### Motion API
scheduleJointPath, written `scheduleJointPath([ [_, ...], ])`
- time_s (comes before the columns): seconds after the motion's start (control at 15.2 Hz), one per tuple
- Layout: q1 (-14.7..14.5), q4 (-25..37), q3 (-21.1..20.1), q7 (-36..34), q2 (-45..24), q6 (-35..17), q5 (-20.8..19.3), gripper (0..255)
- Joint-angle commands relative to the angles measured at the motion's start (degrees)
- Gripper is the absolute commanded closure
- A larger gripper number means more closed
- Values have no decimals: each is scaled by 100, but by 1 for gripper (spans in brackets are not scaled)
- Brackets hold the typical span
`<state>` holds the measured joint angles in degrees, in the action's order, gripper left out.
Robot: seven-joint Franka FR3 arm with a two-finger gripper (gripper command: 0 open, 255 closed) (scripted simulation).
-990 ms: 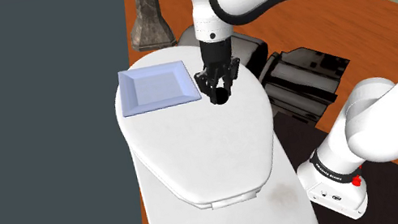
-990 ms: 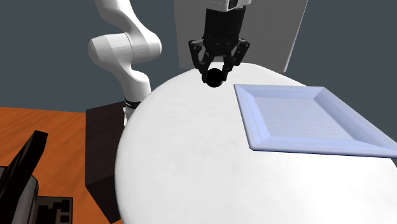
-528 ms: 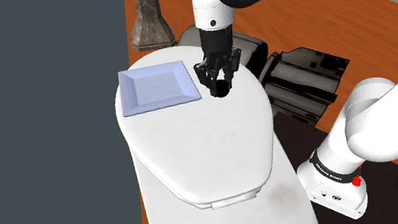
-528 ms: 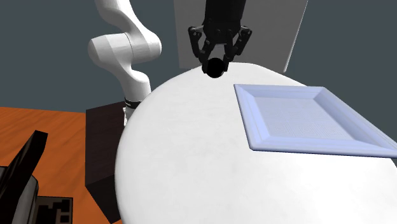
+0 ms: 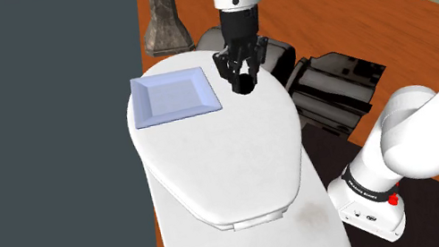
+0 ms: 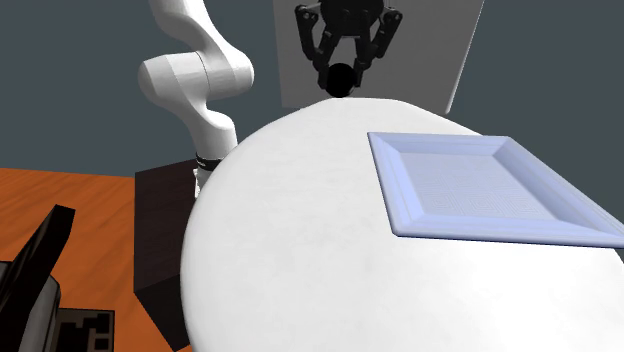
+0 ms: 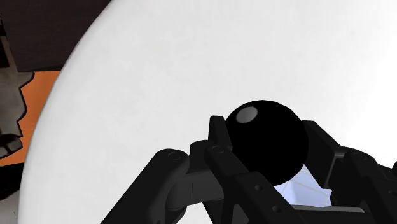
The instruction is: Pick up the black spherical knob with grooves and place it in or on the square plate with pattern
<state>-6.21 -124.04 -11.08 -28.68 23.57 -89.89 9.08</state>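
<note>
My black gripper is shut on the black round knob, which hangs well above the white oval table. In the wrist view the knob is clasped between the two fingers, glossy with a small highlight. The pale blue square plate lies flat on the table's far end, to the shoulder view's left of the gripper. In the second exterior view the plate sits to the right of and lower than the gripper. A corner of the plate peeks out below the knob in the wrist view.
Dark furniture stands on the orange floor past the table on the shoulder view's right. A dark stand rises behind the table. A dark wall fills the shoulder view's left. The arm's base is at lower right.
The gripper has risen steadily with the knob held in it, moving up and slightly away from the table surface. The plate has not moved.
</note>
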Motion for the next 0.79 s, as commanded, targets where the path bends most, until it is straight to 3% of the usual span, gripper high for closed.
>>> scheduleJointPath([
  [0.0, 0, 157, 10, -18, 21, 178, -1, 255],
  [0.2, 3, 335, 20, -34, 8, 344, -8, 255],
  [0.73, 37, 2270, -174, -326, -1897, 373, -289, 255],
])
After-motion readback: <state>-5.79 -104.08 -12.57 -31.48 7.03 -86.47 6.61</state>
